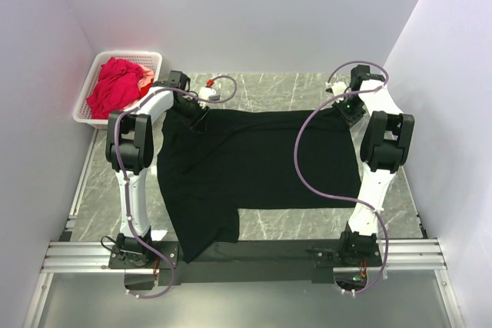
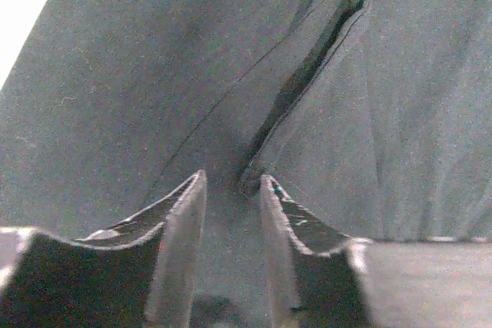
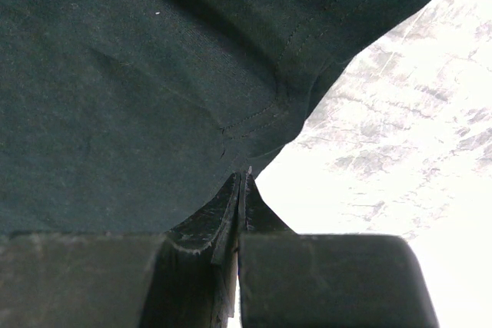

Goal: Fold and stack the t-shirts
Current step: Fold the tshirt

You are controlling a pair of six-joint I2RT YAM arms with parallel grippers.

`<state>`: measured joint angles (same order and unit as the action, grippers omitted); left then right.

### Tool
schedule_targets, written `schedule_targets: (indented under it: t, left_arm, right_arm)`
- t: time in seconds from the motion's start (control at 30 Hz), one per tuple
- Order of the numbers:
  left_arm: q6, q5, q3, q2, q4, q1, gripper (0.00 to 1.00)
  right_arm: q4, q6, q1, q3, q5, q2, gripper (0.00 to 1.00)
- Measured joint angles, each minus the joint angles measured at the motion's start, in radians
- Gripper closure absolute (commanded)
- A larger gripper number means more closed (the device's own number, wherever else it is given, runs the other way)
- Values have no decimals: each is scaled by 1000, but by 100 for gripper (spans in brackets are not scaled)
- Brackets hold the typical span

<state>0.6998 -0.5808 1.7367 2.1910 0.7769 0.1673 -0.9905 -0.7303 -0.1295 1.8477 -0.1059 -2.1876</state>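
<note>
White basket holds red t-shirts (perhaps two, bunched).

The black t-shirt covers the middle of the counter. Bare marble is left for me in a strip along the far edge, a stretch down the left side and a patch at the near right. The white lattice basket, heaped with red shirts, blocks the far left corner. Walls hem me in on both sides, and a lilac cable loops over the cloth on the right.
</note>
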Motion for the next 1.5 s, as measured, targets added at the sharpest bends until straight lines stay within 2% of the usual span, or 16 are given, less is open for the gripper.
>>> schedule_targets:
  t: [0.1, 0.17, 0.23, 0.37, 0.43, 0.5, 0.6, 0.63, 0.7, 0.73, 0.83, 1.0, 1.3, 1.5]
  left_arm:
    - [6, -1, 0, 0, 2, 1, 70]
    - [14, -1, 0, 0, 8, 2, 72]
    - [19, -1, 0, 0, 14, 4, 70]
    - [23, 0, 0, 0, 22, 10, 55]
    - [23, 1, 0, 0, 24, 13, 53]
    - [23, 3, 0, 0, 26, 16, 56]
    - [22, 7, 0, 0, 26, 19, 68]
    - [23, 9, -1, 0, 26, 19, 75]
    - [24, 11, -1, 0, 27, 20, 82]
    - [26, 13, -1, 0, 27, 20, 89]
    - [32, 13, -1, 0, 36, 21, 99]
    - [47, -4, -29, -24, 67, 21, 99]
    - [74, -77, -194, -248, 146, 85, 99]
    - [101, -100, -300, -261, 161, 139, 99]
  right_arm:
    - [0, 0, 0, 0, 0, 0, 100]
    - [0, 0, 0, 0, 0, 0, 100]
    - [0, 0, 0, 0, 0, 0, 100]
    - [-2, 0, 0, 0, 0, 0, 100]
    - [-2, 0, 0, 0, 0, 0, 100]
    - [-3, 0, 0, 0, 0, 0, 100]
    - [-8, 0, 0, 6, 0, -1, 100]
    - [-9, 0, 0, 8, 0, -1, 100]
    - [-10, 0, 0, 14, 0, -1, 100]
    - [-11, 0, 0, 15, 0, -1, 100]
    - [-11, 0, 0, 17, 0, -1, 100]
    - [-12, 0, 0, 17, 0, -2, 100]
    - [-3, -7, 0, 16, 8, -2, 100]
    - [24, -40, -4, -32, 15, 2, 100]
